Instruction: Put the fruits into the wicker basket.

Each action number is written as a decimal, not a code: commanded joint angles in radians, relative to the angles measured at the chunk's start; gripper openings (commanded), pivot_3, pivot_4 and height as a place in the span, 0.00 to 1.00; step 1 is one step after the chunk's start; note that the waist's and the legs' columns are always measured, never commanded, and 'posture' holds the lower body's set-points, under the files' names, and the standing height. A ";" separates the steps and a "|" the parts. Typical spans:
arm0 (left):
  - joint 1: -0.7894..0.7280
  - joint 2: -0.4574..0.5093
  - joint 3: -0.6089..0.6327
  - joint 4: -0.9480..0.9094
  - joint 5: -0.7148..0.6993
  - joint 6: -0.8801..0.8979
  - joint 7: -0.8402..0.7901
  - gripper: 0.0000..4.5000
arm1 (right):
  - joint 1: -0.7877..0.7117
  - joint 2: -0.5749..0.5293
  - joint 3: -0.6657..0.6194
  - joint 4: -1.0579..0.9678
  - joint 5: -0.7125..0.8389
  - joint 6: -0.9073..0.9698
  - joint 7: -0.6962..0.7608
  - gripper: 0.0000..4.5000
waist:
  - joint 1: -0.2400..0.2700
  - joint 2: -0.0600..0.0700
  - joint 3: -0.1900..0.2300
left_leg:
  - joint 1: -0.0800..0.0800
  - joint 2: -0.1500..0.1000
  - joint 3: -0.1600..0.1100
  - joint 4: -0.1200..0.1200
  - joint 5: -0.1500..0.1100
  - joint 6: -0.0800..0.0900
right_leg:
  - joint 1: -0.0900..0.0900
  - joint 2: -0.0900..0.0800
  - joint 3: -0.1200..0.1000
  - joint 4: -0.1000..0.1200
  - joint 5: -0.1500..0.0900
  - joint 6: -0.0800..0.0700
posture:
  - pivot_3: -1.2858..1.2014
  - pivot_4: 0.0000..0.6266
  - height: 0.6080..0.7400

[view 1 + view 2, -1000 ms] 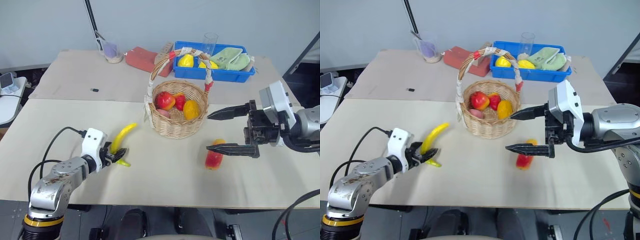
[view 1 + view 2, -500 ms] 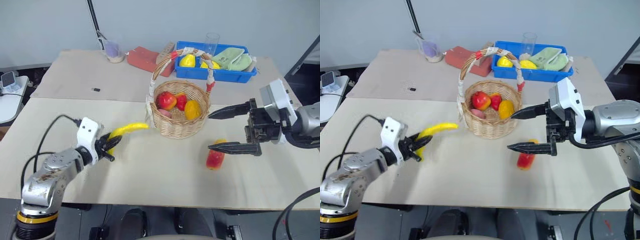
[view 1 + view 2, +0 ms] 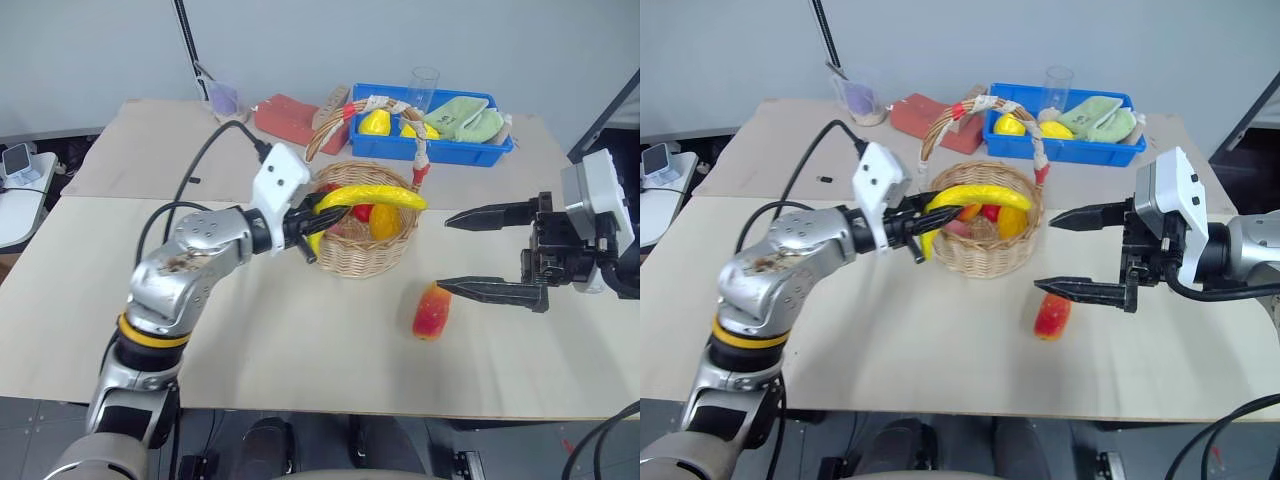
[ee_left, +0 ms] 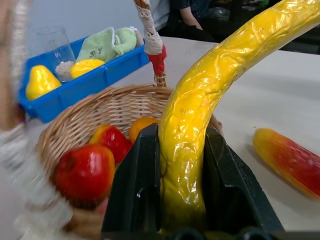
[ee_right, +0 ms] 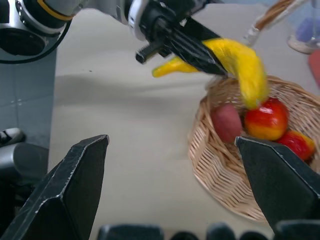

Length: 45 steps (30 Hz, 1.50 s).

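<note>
Wide beige flat surface [image 3: 300,350] carries everything. Blue plastic bin [image 3: 430,148] at far side w/ yellow fruits + green cloths, well apart from the tools. Round tan woven wicker basket [image 3: 362,250] w/ tall arched cloth-wrapped handle sits mid-surface, just in front of the bin; red and orange-yellow fruits lie inside it.

L tool [image 3: 310,228] is clamped tight on the stem end of the curved yellow banana [image 3: 370,197]; banana is off the surface, stretched roughly level across the basket's open top, its free tip over the basket's right rim. L wrist view: banana pinched between both black fingers [image 4: 132,190], basket contents directly beyond.

R tool [image 3: 490,252] is spread wide, nothing between its fingers, held above the surface to the basket's right. Oblong red-to-yellow mango [image 3: 431,311] lies on the surface, near the tip of that tool's lower finger, apart from basket.
</note>
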 commanded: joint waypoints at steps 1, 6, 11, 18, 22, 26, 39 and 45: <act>-0.073 -0.055 -0.050 0.099 0.116 -0.126 0.042 0.12 | -0.009 -0.013 -0.040 -0.030 0.030 0.009 -0.025 1.00 | 0.003 0.000 0.000 | 0.000 0.000 -0.001 0.000 0.000 0.000 | 0.000 0.000 -0.001 0.000 0.000 0.000 | 0.52 0.24 0.72; -0.119 -0.135 -0.057 0.212 0.193 -0.217 0.080 0.12 | -0.019 -0.008 -0.039 -0.041 0.047 0.017 -0.052 1.00 | 0.003 0.000 0.000 | -0.001 -0.001 -0.001 0.000 0.000 0.000 | 0.000 0.000 0.000 -0.001 0.000 0.000 | 0.52 0.24 0.72; -0.134 -0.181 -0.062 0.247 0.246 -0.244 0.096 0.12 | -0.025 -0.014 -0.036 -0.037 0.055 0.014 -0.070 1.00 | 0.004 0.000 0.000 | -0.001 0.000 -0.002 0.000 0.000 0.000 | 0.000 -0.001 -0.001 -0.002 0.000 0.000 | 0.52 0.24 0.72; -0.138 -0.189 -0.041 0.274 0.278 -0.269 0.082 0.64 | -0.018 -0.022 -0.044 -0.038 0.061 0.016 -0.086 1.00 | 0.004 0.000 0.000 | -0.001 0.000 -0.002 0.000 0.000 0.000 | 0.000 -0.001 -0.001 -0.001 0.000 0.001 | 0.52 0.24 0.72; -0.132 -0.185 -0.033 0.269 0.278 -0.276 0.061 0.99 | -0.008 -0.025 -0.054 -0.039 0.057 0.016 -0.091 1.00 | 0.004 0.000 0.000 | -0.001 0.000 -0.002 0.000 0.000 0.000 | 0.000 -0.001 -0.001 -0.001 0.000 0.001 | 0.52 0.24 0.72; -0.116 -0.175 -0.020 0.243 0.255 -0.276 0.017 0.99 | 0.007 -0.030 -0.063 -0.036 0.047 0.012 -0.091 1.00 | 0.004 0.000 0.000 | -0.001 0.000 -0.002 0.000 0.000 0.000 | 0.000 -0.001 -0.001 -0.001 0.000 0.001 | 0.52 0.24 0.72; 0.016 0.134 0.025 -0.001 -0.030 -0.229 -0.488 0.99 | 0.204 -0.046 -0.014 -0.011 -0.181 -0.035 -0.133 1.00 | 0.000 0.000 0.000 | 0.000 0.001 -0.001 0.000 0.000 0.000 | 0.000 0.000 -0.001 0.000 -0.001 0.002 | 0.52 0.24 0.72; 0.088 0.339 0.123 -0.057 -0.155 -0.230 -0.693 0.99 | 0.263 0.110 0.007 -0.087 -0.176 0.204 -0.428 1.00 | -0.002 0.000 0.000 | 0.000 0.001 -0.002 0.000 0.000 0.000 | -0.001 0.000 -0.002 0.001 -0.006 0.008 | 0.52 0.24 0.72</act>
